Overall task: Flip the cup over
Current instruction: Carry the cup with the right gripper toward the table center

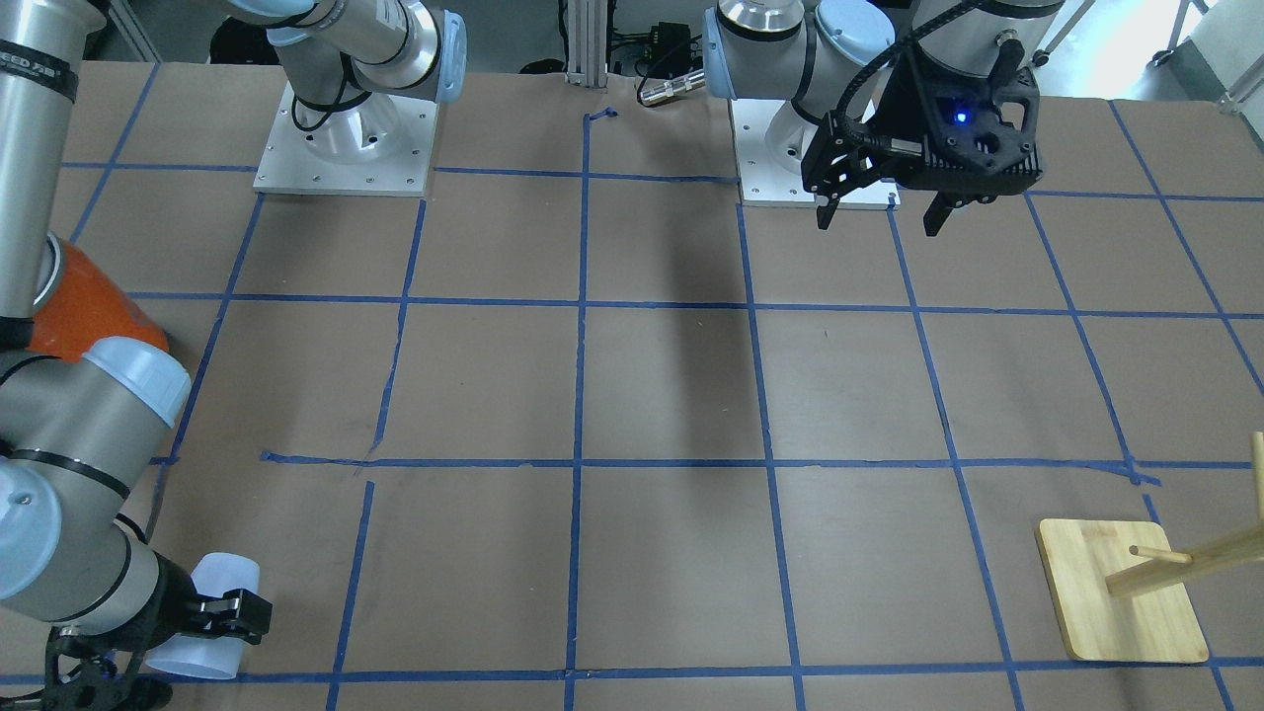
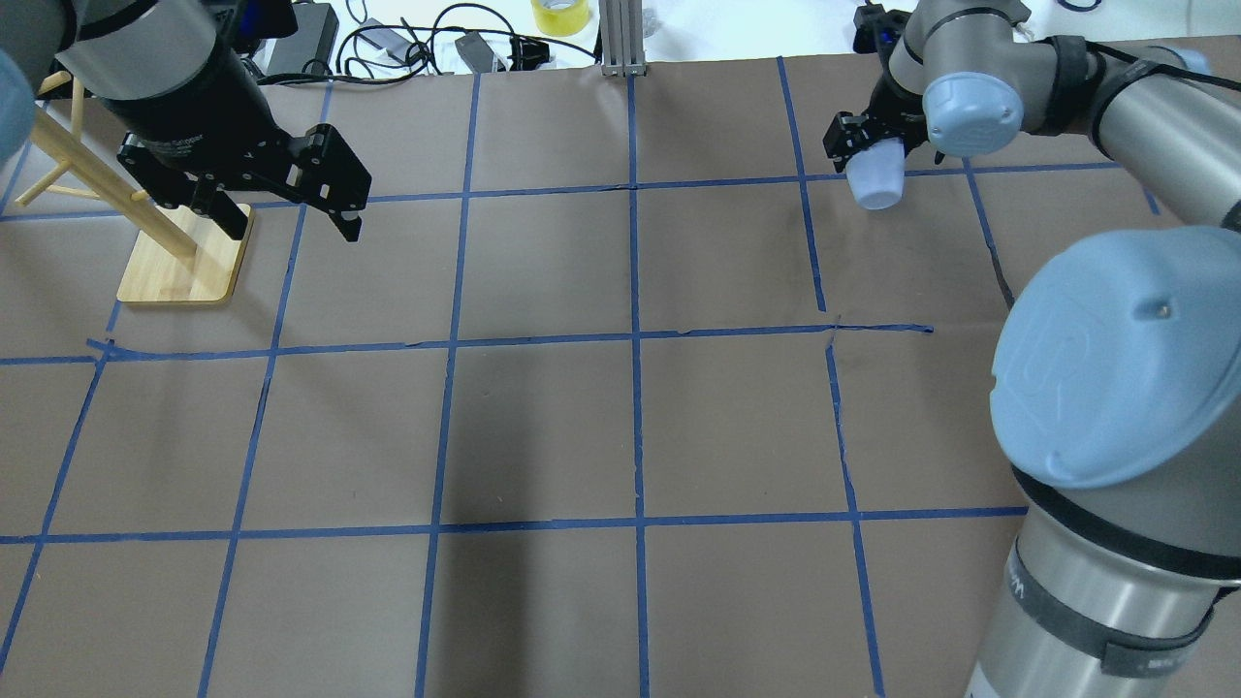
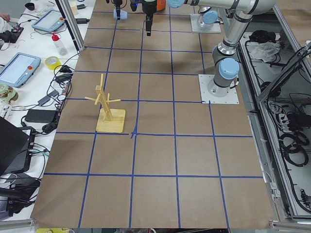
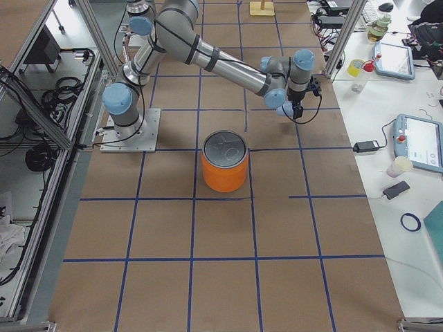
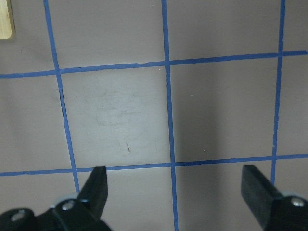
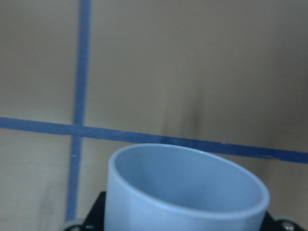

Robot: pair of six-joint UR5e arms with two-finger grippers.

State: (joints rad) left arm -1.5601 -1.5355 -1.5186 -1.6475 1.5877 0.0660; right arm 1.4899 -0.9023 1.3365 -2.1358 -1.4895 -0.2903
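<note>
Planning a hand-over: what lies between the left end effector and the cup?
Only bare table crossed by blue tape lines, seen in the overhead view.

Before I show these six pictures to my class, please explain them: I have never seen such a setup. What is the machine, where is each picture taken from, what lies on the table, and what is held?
The machine is a robot: a left arm and a right arm bolted to a brown table marked with blue tape squares. Four pictures come from fixed cameras: one facing the robot, one from overhead, one from each table end. The other two come from a camera on each wrist. On the table stand a wooden peg rack and a large orange can. The right arm's fingers are shut on a small pale blue cup, held tilted. The left arm's fingers are open and hold nothing.
</note>
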